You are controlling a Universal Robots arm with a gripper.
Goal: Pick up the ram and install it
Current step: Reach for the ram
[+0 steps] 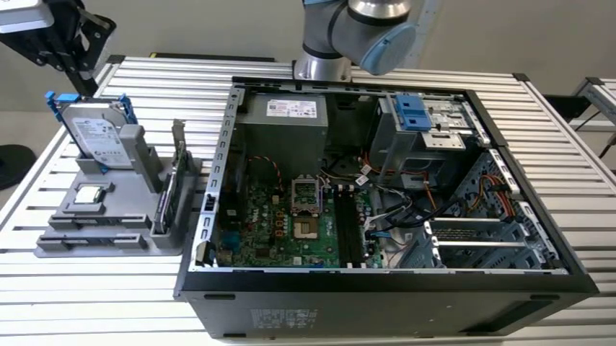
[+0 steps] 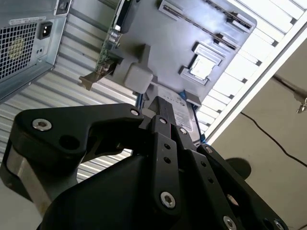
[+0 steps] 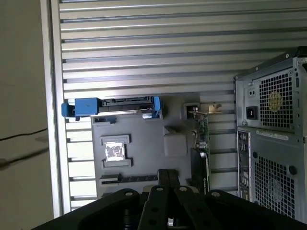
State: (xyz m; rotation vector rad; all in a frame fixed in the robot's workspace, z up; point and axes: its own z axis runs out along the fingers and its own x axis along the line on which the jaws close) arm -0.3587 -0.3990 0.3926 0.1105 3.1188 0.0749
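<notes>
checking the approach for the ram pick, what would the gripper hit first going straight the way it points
The gripper most likely meets the gray parts holder, near its raised block beside the hard drive. Depth is unclear, so the drive could come first.

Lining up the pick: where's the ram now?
The ram lies in the gray holder beside the CPU chip, opposite the hard drive, in the first wrist view; that holder sits at the exterior view's left of the computer case.
</notes>
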